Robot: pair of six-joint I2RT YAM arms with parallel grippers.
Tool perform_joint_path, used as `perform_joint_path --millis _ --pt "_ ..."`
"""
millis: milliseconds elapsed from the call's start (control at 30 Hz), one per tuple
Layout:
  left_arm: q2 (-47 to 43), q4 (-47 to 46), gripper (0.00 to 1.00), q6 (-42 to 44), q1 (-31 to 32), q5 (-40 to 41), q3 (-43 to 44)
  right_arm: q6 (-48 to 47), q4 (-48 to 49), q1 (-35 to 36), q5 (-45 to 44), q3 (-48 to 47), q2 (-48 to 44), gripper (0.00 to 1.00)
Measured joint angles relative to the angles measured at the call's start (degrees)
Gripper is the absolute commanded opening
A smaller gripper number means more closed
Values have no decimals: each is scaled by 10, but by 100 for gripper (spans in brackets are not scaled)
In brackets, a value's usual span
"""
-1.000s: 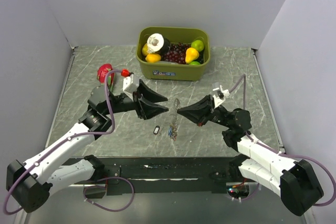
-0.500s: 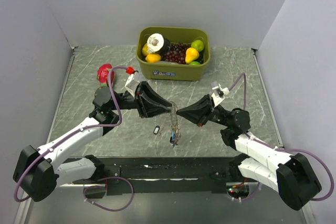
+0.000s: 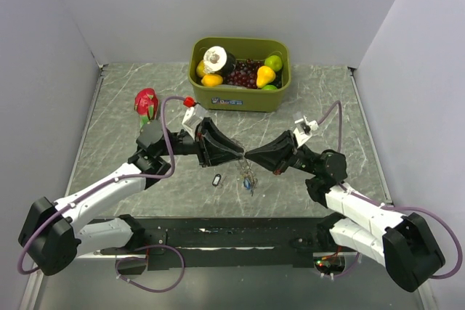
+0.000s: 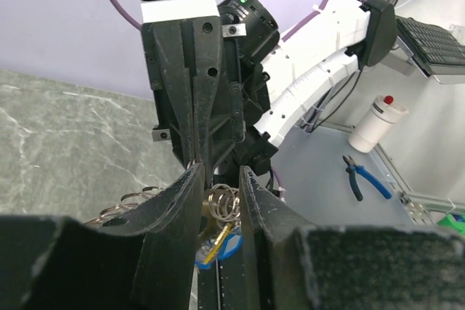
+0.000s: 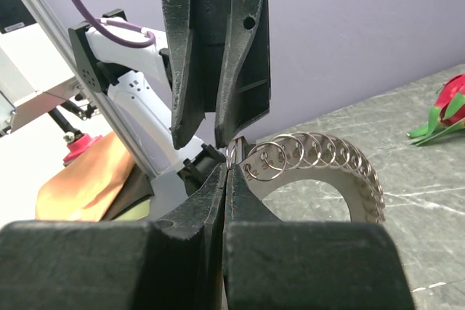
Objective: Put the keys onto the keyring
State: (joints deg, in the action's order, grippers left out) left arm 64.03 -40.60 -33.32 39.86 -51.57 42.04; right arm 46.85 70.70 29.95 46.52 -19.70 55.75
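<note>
Right hand (image 5: 227, 165) tight on keyring (image 5: 365, 170); keys (image 4: 217, 242) half-hidden

Grey marbled table (image 3: 327, 99), olive bin (image 3: 240, 99) at back, red fruit (image 3: 145, 101) left, small black key (image 3: 216, 178) near centre.

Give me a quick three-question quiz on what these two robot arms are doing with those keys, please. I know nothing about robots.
1. Pick one: what is the right gripper pinching? A the keyring; B a pear; C a purple cable.
2. True or false: the green bin at the far side of the table is empty.
3. Fill the blank: the black key lying loose on the table is on the ___ arm's side.

Key: 1 A. 2 False. 3 Left.
</note>
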Motion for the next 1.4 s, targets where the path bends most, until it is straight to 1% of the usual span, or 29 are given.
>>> perform_joint_path --millis 367,667,800,1000,1033,1133,1167,1233,1267,1400 --pt "-40 10 33 12 0 54 -20 0 1 0 -3 0 -24 0" --pt "-26 5 30 9 5 54 -25 0 2 0 -4 0 -28 0" --pt "-16 4 32 9 11 54 -25 0 2 0 -4 0 -27 0" --pt "-9 -1 30 10 19 54 -25 1 4 0 -4 0 -23 0" --pt "-8 -3 29 10 21 54 -25 2 4 0 -4 0 -21 0" --pt "-3 -4 19 11 26 56 -25 4 5 0 -2 0 -17 0" --pt "-2 -4 14 12 26 57 -25 5 5 0 -1 0 -17 0" --pt "-1 -5 7 13 27 61 -24 7 5 0 1 0 -16 0" --pt "0 -6 1 14 27 64 -23 8 5 0 1 0 -15 0" --pt "3 -6 1 19 28 67 -18 8 8 -3 1 0 -15 0"
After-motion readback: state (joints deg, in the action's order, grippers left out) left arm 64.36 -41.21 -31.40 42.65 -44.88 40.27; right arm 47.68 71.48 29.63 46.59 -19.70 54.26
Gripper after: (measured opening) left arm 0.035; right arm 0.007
